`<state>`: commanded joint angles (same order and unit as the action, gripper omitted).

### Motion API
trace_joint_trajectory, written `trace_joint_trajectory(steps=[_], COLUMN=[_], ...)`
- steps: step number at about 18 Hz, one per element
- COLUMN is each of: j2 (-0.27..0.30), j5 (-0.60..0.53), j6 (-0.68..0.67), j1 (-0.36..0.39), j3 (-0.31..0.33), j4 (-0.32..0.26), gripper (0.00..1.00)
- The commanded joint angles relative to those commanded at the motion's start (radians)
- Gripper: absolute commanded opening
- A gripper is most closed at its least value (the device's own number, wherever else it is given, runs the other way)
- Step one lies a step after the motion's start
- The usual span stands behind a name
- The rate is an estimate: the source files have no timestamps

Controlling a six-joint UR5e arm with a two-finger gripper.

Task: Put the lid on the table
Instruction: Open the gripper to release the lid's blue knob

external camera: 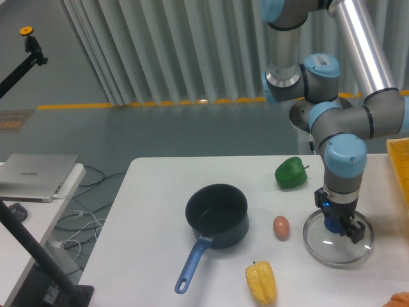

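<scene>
With the lid now low over the table near its right edge, this one looks close to finished. The gripper stands straight down on the blue knob at the lid's centre, fingers clamped on it by the look of things. The glass seems to sit flat, rim level, though whether it actually touches the surface I cannot tell. The pot stands uncovered, well apart toward the middle, with the egg between the two. What is left, I judge: let go of the knob and lift clear.
</scene>
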<state>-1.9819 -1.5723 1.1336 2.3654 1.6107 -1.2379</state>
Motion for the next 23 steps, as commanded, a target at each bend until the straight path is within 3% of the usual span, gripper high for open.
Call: trace_joint_trajectory(steps=[14,17,23], j2=[-0.002,-0.002,-0.002], j5=[0.003,0.003,0.003], j6=[0.002,0.002,0.003], j1=[0.0,-0.002,-0.002], j3=[-0.002,-0.002,-0.003], j4=[0.002,0.002,0.002], gripper=[0.56,0.67,0.76])
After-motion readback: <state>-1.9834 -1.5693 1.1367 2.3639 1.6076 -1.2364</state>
